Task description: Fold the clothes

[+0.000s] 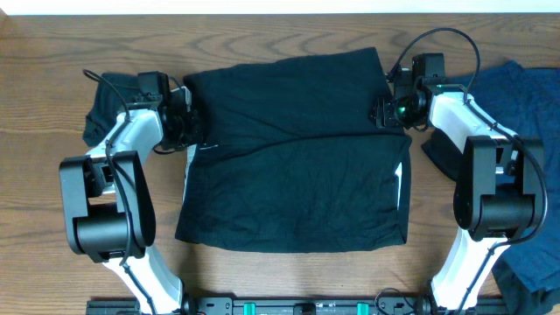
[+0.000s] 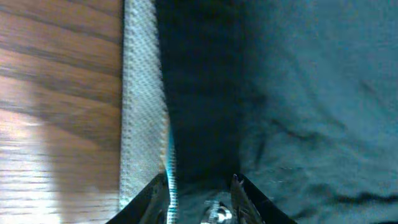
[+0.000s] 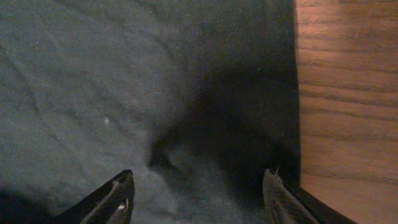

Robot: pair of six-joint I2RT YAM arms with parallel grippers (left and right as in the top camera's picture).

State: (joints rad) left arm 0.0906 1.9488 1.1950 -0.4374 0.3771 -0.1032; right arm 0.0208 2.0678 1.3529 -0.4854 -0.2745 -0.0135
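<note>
A black garment of the clothes lies spread in the middle of the table, its upper half lying flat behind a crease across the middle. My left gripper sits at its left edge. In the left wrist view the left gripper is open by a narrow gap, its fingers standing on either side of the black cloth beside a pale hem strip. My right gripper is at the garment's right edge. From the right wrist, the right gripper stands wide open over the black cloth, holding nothing.
A dark navy garment lies at the far right, reaching toward the front. Another dark cloth sits at the far left behind the left arm. Bare wood borders the garment on both sides.
</note>
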